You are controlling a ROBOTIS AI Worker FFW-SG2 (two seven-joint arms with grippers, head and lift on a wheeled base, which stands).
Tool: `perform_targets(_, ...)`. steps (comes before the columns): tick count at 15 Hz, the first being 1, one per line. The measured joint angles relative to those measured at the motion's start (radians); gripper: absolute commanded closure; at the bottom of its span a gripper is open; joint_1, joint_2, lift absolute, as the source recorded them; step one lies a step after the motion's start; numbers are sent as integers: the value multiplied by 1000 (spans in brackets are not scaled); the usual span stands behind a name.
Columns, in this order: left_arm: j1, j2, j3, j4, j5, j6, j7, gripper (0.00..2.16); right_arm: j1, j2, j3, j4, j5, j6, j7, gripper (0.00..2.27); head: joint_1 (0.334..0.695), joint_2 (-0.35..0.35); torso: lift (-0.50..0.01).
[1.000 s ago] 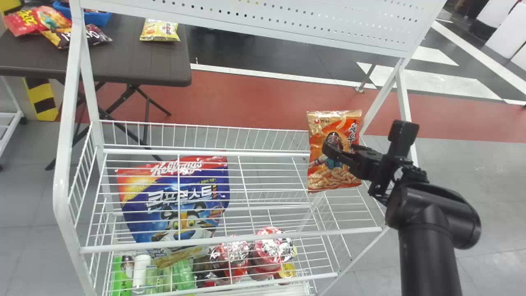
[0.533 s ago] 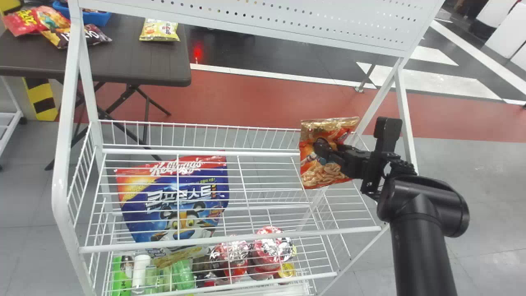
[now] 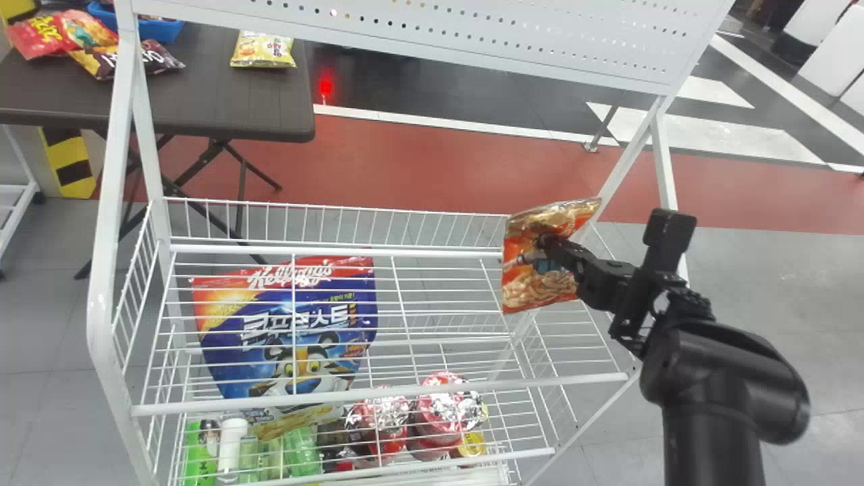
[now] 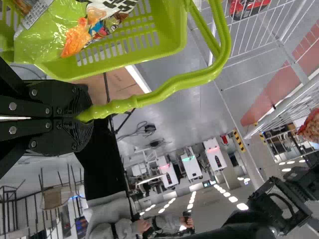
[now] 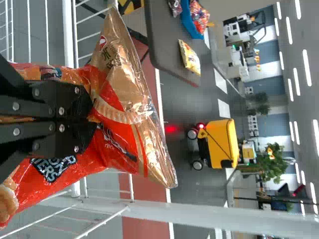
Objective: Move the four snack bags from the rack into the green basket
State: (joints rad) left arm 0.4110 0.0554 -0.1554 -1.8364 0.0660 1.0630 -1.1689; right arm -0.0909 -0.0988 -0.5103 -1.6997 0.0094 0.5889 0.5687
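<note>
Orange snack bag (image 5: 117, 154) carries white lettering (image 5: 52, 168).

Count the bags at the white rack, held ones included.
2: the blue cereal bag behind wires at the rack's left, and the orange snack bag in the right gripper, at the rack's right end. Others may be hidden.

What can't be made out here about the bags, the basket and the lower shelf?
- Green basket, left wrist view: cut off by the top edge, so its full contents are uncertain.
- Orange snack bag, right wrist view: middle behind the right gripper, one end past the left edge.
- Bottles, head view: partly behind shelf wires and blue cereal bag.
</note>
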Motion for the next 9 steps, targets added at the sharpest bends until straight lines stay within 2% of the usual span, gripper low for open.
perform_targets(3,0,0,0,-6,0,0,1,2111,152,44,-18,-310,-106,165,-26,2243,695,-350,0)
perform_targets(5,1,0,0,-9,0,-2,2,2111,247,81,-65,-526,-213,401,-37,2243,695,-350,0)
perform_targets(7,2,0,4,-9,2,-2,2,2115,372,92,-126,-680,-370,579,-73,2243,695,-350,0)
perform_targets(9,5,0,11,-9,5,-2,2,2115,537,94,-184,-764,-569,650,-96,2243,695,-350,0)
